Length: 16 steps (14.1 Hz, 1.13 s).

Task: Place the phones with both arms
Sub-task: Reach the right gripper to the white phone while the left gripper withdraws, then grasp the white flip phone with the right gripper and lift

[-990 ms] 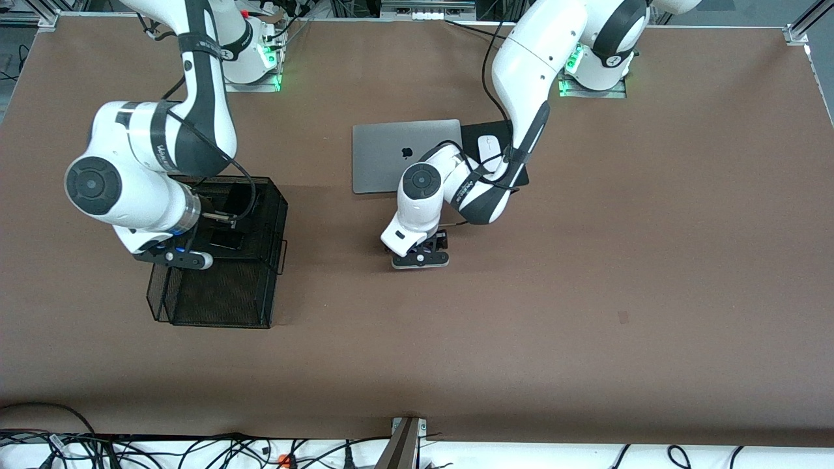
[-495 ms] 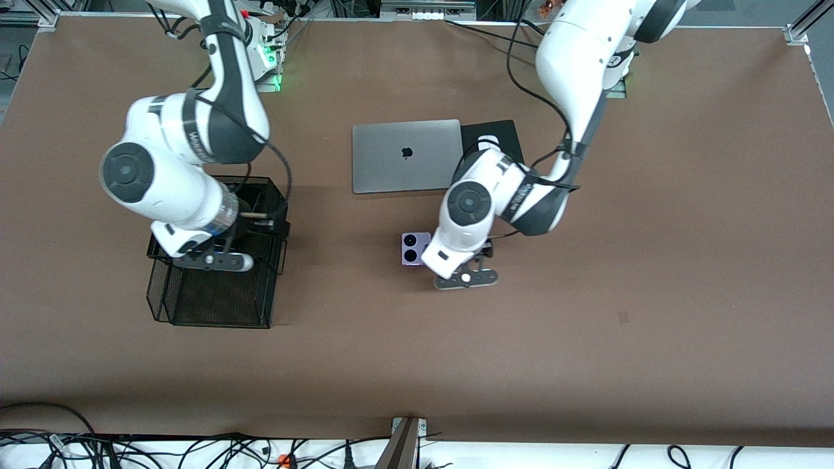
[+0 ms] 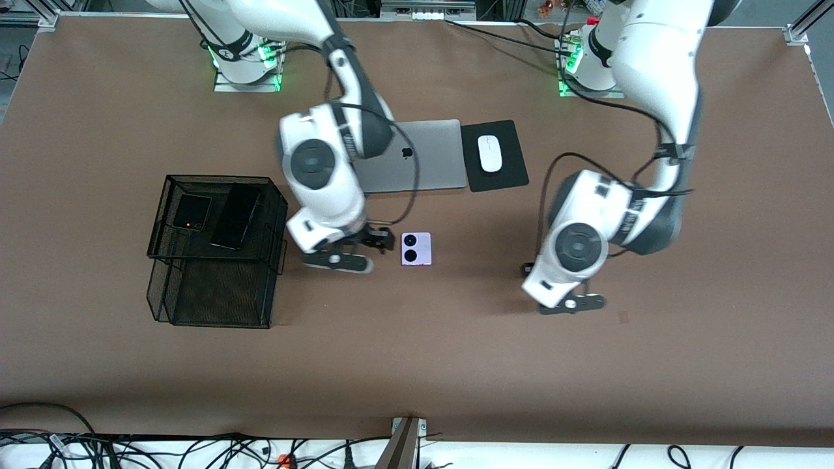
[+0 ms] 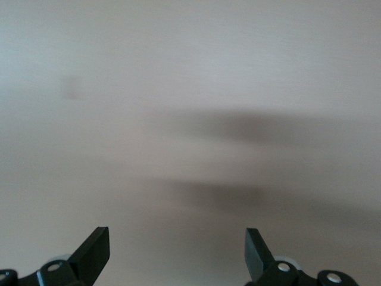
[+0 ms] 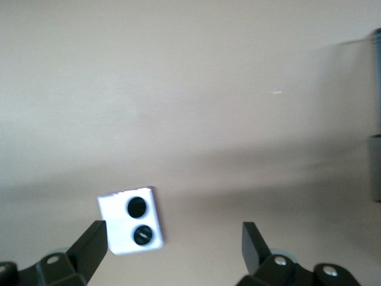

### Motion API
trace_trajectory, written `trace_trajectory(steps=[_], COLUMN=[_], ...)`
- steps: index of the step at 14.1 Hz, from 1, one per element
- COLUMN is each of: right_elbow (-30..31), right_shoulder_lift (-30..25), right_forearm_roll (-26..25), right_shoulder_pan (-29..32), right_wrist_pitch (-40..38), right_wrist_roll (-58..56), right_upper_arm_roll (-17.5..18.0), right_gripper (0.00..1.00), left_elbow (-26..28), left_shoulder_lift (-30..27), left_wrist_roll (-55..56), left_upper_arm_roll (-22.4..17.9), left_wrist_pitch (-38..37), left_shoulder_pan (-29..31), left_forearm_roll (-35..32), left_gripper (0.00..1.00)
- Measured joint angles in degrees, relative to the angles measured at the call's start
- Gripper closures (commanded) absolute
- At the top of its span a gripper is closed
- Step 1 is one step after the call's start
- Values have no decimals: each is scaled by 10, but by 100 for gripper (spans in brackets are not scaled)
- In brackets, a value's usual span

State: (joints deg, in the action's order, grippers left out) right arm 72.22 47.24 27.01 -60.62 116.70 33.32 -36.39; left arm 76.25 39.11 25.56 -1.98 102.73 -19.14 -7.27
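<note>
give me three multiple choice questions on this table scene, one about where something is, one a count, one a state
1. Where is the lavender phone?
A. on the bare table beside the right gripper
B. in the mesh basket
C. on the laptop

2. How many phones lie in the mesh basket?
A. none
B. two
C. three

3. How are the left gripper's fingers?
A. shut on a phone
B. shut on nothing
C. open, holding nothing

Answers:
1 A: it lies flat on the table, nearer the front camera than the laptop.
2 B: the flip phone and the slim black phone lie side by side on its upper tier.
3 C: the left wrist view shows the fingers spread over bare table.
</note>
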Motion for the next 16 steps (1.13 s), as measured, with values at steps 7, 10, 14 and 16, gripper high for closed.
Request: trace_trajectory(steps=[7,10,14,16], right_elbow=[-63,-64,-64,-63], right_shoulder_lift=[131,138,142,147], right_forearm_roll=[0,-16,-32,-32], right_shoulder_pan=[-17,-17,-17,-17], right_wrist_pitch=[140,145,145,145], right_wrist_roll=[50,48,48,48], right_upper_arm_roll=[35,39,56,60], right_gripper=[0,0,0,0], left_elbow=[14,47,101,125], left_shoulder_lift=[-171,-239,-328,-365], left_wrist_roll=[-195,-225,-250,-252], left_upper_arm_roll=[1,4,6,6], left_wrist_pitch=[-140,-145,-152,-153], left_shoulder_pan=[114,125,131,132], left_forearm_roll=[-5,3,12,17], left_gripper=[0,0,0,0])
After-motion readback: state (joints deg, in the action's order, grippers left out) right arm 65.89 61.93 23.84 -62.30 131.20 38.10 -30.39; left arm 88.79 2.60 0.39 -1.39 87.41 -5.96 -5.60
